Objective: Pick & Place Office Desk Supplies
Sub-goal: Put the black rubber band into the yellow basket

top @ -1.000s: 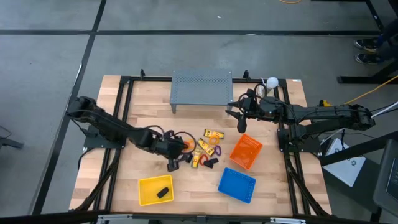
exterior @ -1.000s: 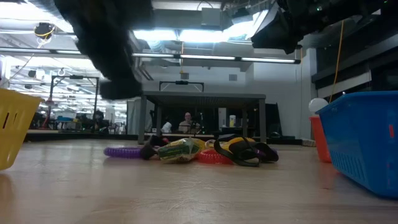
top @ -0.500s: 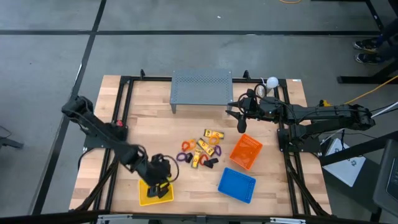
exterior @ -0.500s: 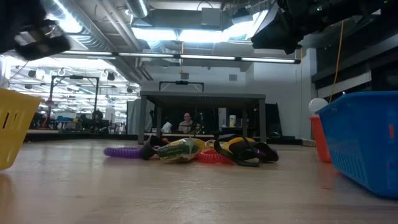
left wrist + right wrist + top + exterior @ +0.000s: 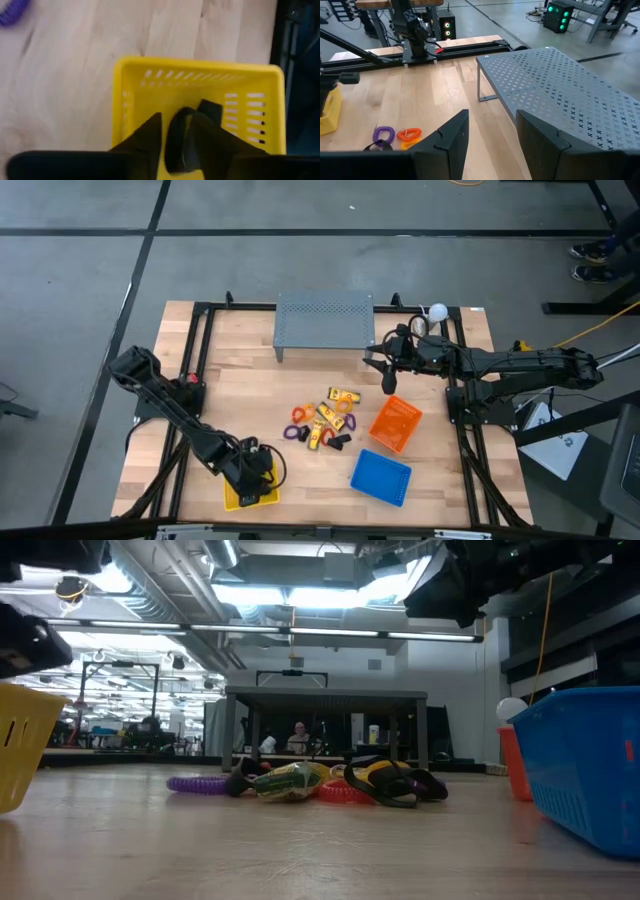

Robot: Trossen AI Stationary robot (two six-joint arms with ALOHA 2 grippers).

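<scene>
Supplies lie in two places. A loose heap of yellow packets (image 5: 342, 397), black clips (image 5: 340, 441) and purple (image 5: 297, 433), orange (image 5: 299, 415) and red loops sits at the middle of the wooden table (image 5: 240, 370), well apart from both grippers. Other black clips (image 5: 210, 111) rest inside the yellow basket (image 5: 228, 496) at the front left of the table, directly under the left gripper (image 5: 257, 477). In the left wrist view a black clip (image 5: 181, 137) shows in the gap between that gripper's dark fingers (image 5: 145, 137), over the basket floor.

From table height, the heap (image 5: 310, 781) lies on pale wood, with a purple loop (image 5: 198, 784) at its side, the yellow basket (image 5: 20, 745) at one edge and the blue basket (image 5: 585, 765) at the other. Beyond stretches a large hall with ceiling lights, benches and a seated person (image 5: 299, 737) far off. From above, the grey perforated shelf (image 5: 324, 319) stands at the back of the table, and the orange basket (image 5: 396, 423) sits tilted beside the blue one (image 5: 381, 476).

The left gripper's jaws stand partly apart around the clip; whether they grip it cannot be told. The right gripper (image 5: 388, 380) hangs near the shelf's right end, above the orange basket's far side, its fingers (image 5: 452, 135) spread and holding nothing.
</scene>
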